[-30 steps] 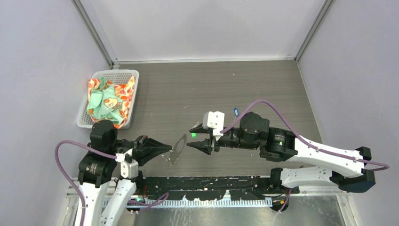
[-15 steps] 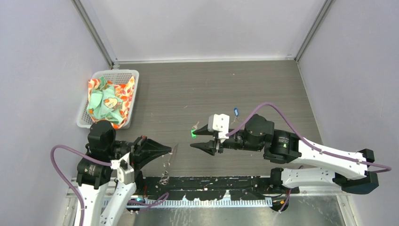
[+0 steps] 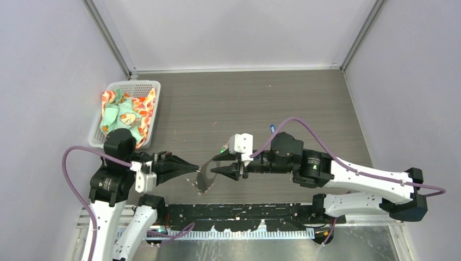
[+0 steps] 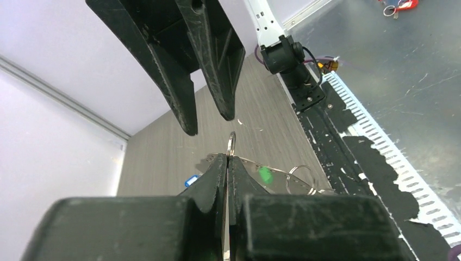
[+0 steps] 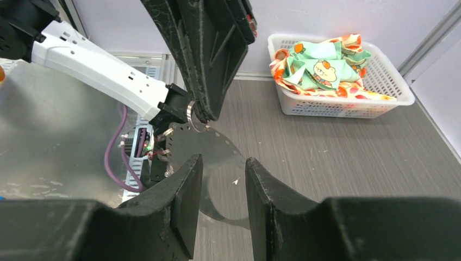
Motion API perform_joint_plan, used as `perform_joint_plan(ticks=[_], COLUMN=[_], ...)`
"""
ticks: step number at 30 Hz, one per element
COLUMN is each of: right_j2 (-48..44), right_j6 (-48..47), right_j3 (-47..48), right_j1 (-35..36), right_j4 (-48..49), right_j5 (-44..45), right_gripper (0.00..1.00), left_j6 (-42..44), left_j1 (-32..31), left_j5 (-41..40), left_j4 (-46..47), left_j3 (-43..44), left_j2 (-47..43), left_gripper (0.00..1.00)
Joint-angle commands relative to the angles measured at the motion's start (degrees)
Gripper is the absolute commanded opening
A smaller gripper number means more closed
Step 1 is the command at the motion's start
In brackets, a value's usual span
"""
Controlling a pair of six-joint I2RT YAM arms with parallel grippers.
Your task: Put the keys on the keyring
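Note:
My left gripper (image 3: 191, 167) is shut on the near edge of the keyring (image 3: 205, 175), a large thin grey loop held up off the table. In the left wrist view (image 4: 227, 157) the jaws pinch it, and the loop (image 4: 296, 175) spreads out beyond them. My right gripper (image 3: 214, 165) is open and empty, with its tips right at the keyring's far side. In the right wrist view (image 5: 222, 182) the keyring (image 5: 217, 149) sits just past its spread fingers. The green-headed key (image 3: 223, 148) lies on the table beside the right gripper. The blue-headed key (image 3: 271, 129) lies farther back.
A white basket (image 3: 153, 87) with colourful cloth stands at the back left and also shows in the right wrist view (image 5: 399, 92). A black rail (image 3: 239, 212) runs along the table's near edge. Grey walls close in the table.
My right gripper pulled back to the right, then came left again up to the keyring. My left gripper turned the keyring edge-on, then back to broadside.

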Motion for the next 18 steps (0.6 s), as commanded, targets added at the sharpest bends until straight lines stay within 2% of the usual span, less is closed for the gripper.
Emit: perform_joint_plan(ticks=[1,12,18], right_j2=[2.29,3.32,3.56], right_j6=[0.87,1.99,3.22], right_j3=[2.75,4.23,3.94], right_j1=[0.30,0.24,0.32], right_j4=[5.32,5.63,7.80], right_j5=[-2.22,-1.13,-1.77], right_gripper=[0.39,0.29,0.27], left_j6=[-6.22,-11.69,-16.07], left_j1=[-0.13,-0.13,-0.20], left_j5=[5.48,3.23,2.38], left_j4=[1.73,1.78,1.65], left_j3=[2.60,2.45,2.67], left_j2=[2.00,2.72,3.73], left_gripper=[0.00,0.00,0.00])
